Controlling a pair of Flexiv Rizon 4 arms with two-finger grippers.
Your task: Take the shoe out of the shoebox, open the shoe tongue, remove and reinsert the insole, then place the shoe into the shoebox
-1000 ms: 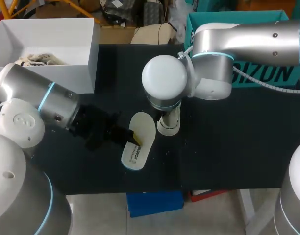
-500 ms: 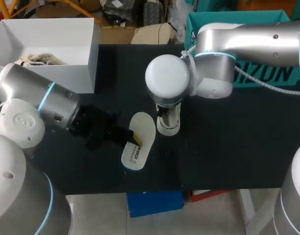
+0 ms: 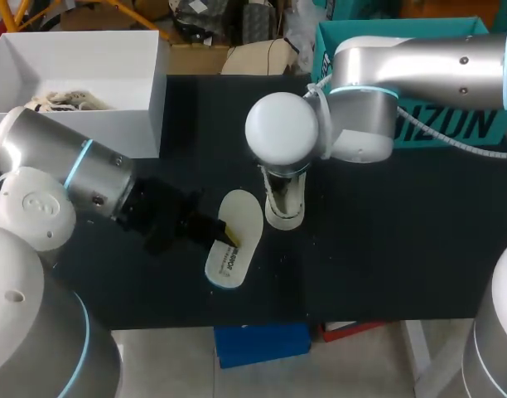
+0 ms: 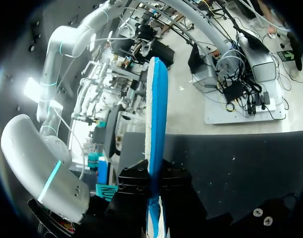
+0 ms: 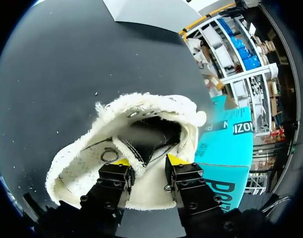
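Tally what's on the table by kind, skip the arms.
Boxes: 2, a white one and a teal one
Insole: 1
Shoes: 2, the table shoe and what looks like a boxed shoe
Total: 5

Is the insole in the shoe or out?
Out: the left gripper holds the insole beside the shoe, not inside it.

Bright even light; glare on right arm (image 3: 280,131); soft shadows.
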